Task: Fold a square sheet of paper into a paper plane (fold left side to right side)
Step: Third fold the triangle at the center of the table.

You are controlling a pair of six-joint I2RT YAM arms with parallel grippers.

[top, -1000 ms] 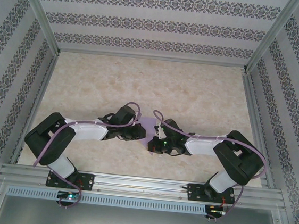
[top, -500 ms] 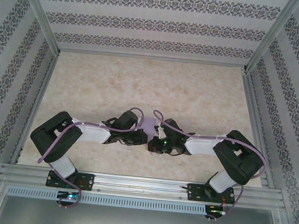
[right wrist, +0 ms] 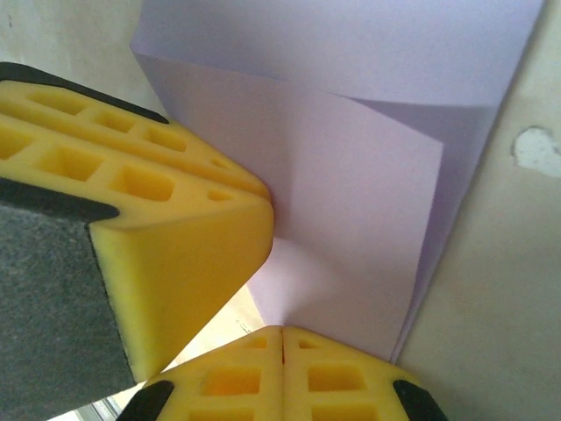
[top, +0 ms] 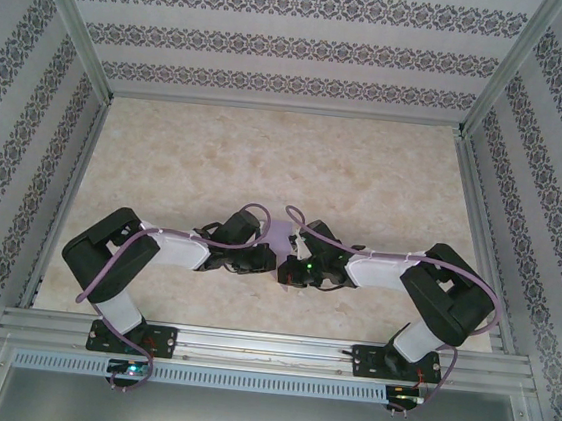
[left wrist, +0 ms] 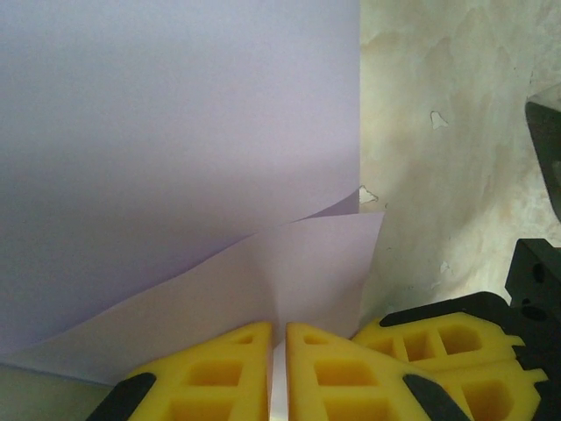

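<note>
The square sheet of paper is lavender and lies partly folded on the table, one flap raised over the flat layer. My left gripper is slightly open at the near edge of that flap, which runs into the thin slit between its yellow fingers. My right gripper is shut on a corner of the paper and stands right beside the left one. From above, the left gripper and the right gripper meet at the table's near middle. A small strip of paper shows between them.
The marbled tabletop stretches away behind both arms. Patterned walls and aluminium rails close it in on all sides. The right gripper's yellow fingers crowd the left wrist view's lower right, and the left fingers crowd the right wrist view's left.
My left arm has moved its gripper down and a little towards the near side of the table. Less paper shows from above. The right arm has stayed put.
</note>
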